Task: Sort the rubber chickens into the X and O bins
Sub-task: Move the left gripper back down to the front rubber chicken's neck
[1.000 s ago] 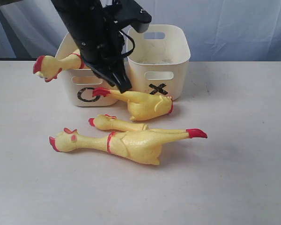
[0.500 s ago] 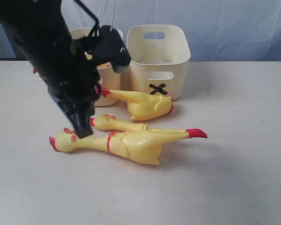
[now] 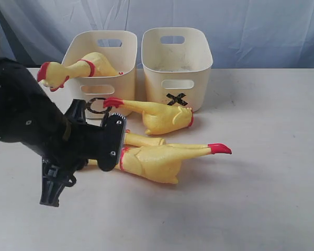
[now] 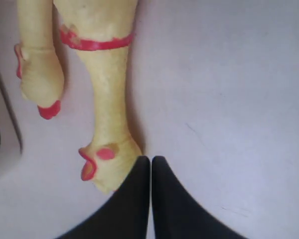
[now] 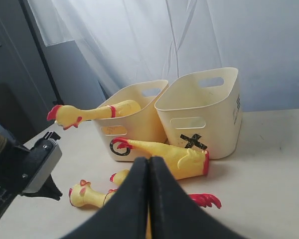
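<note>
A pale, faintly scuffed table [image 3: 261, 172] fills the scene. Nearest to the exterior view, at its left, the black left arm hangs low over the tabletop, its left gripper [image 3: 49, 198] pointing down. The left wrist view shows its two black fingers pressed flat together with nothing between them, the tips just beside the red-combed head of the long chicken [image 3: 157, 159]. Whether they touch it I cannot tell. That chicken lies on its side across the middle of the table, with its head hidden behind the arm and its red feet stretched toward the right. Just behind it, almost parallel, lies the short head piece [image 3: 141, 139], partly covered by the arm's wrist. Farther back the body piece [image 3: 162, 117] rests in front of the two tubs. Its red foot reaches across the O mark, and its red-banded cut end lies below the X. The O bin [image 3: 124, 83] stands on the left and the X bin [image 3: 199, 86] on the right, side by side and nearly touching. A second whole chicken [image 3: 73, 69] lies in the O bin, its neck and head hanging out over the left rim. The right gripper [image 5: 149, 160], seen from its own wrist camera, is raised above the table facing the bins, with its fingers closed together on nothing. A bluish-white curtain [image 3: 261, 31] hangs behind everything.
</note>
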